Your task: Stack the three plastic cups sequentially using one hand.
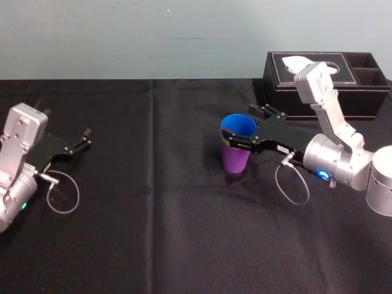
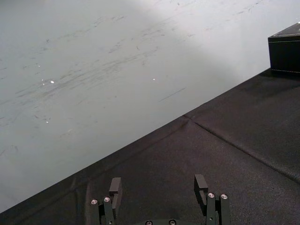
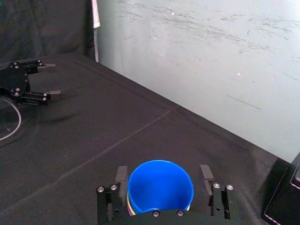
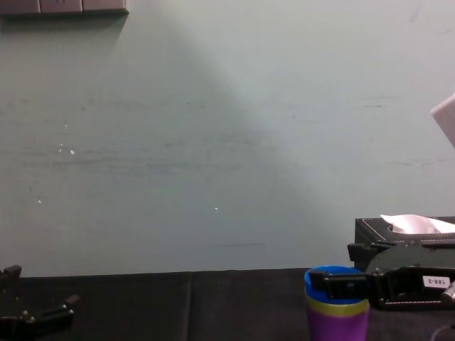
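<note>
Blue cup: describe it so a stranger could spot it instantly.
On the black table, look near the black tissue box at the back right. The blue cup tops the stack at the right gripper, nested in a yellow-green cup above the purple one.

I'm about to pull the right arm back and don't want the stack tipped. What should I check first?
1. Cups nested: ok, blue cup in yellow-green cup in purple cup.
2. Stack upright on table: ok.
3. Right gripper open: ok, it flanks the blue rim and a gap is visible.
4. Tissue box apart from stack: ok.
5. Left gripper out of the way: ok, open, at the table's left.
</note>
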Controlling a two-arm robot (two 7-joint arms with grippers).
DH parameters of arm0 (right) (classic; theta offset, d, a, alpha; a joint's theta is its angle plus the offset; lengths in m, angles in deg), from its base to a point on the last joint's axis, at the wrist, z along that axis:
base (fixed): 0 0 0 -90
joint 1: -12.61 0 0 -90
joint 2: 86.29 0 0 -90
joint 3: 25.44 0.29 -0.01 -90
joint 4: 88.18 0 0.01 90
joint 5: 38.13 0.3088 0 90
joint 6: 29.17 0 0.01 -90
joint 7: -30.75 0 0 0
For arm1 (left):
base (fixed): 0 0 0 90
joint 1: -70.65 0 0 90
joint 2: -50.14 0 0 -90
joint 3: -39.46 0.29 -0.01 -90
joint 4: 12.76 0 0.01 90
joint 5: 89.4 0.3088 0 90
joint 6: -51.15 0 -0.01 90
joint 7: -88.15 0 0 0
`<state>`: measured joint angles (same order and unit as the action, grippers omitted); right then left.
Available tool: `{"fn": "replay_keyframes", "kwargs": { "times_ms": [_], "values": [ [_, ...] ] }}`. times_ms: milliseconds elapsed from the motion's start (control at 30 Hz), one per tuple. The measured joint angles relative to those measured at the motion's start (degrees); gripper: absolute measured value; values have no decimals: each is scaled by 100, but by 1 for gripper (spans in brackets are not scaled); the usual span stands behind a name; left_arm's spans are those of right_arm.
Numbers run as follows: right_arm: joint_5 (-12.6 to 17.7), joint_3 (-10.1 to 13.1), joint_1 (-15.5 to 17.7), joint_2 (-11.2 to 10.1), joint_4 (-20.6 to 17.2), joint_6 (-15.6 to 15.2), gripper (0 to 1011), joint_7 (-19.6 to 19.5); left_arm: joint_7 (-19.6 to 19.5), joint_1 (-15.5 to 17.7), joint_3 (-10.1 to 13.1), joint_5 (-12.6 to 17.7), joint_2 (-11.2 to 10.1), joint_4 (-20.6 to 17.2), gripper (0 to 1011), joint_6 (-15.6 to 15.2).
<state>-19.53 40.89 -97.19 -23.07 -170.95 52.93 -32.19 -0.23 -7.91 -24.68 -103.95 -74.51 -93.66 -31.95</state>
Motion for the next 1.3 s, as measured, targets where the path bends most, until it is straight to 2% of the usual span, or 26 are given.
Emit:
{"fn": "replay_keyframes", "kwargs": {
  "times_ms": [133,567,733,967,1067,1300],
  "values": [
    [0,1,0,-2,-3,-3,1003,-2,0,0,0,0,0,0,1011,0],
    [0,1,0,-3,-11,-10,1000,-12,0,0,0,0,0,0,1011,0],
    [25,124,158,-62,-238,-5,1000,-136,0,0,0,0,0,0,1011,0],
    [198,533,641,-230,-721,61,1000,-378,0,0,0,0,0,0,1011,0],
    [260,785,938,-320,-935,133,1000,-545,0,0,0,0,0,0,1011,0],
    [250,1185,1330,-398,-1044,185,1000,-837,0,0,0,0,0,0,1011,0]
  ]
}}
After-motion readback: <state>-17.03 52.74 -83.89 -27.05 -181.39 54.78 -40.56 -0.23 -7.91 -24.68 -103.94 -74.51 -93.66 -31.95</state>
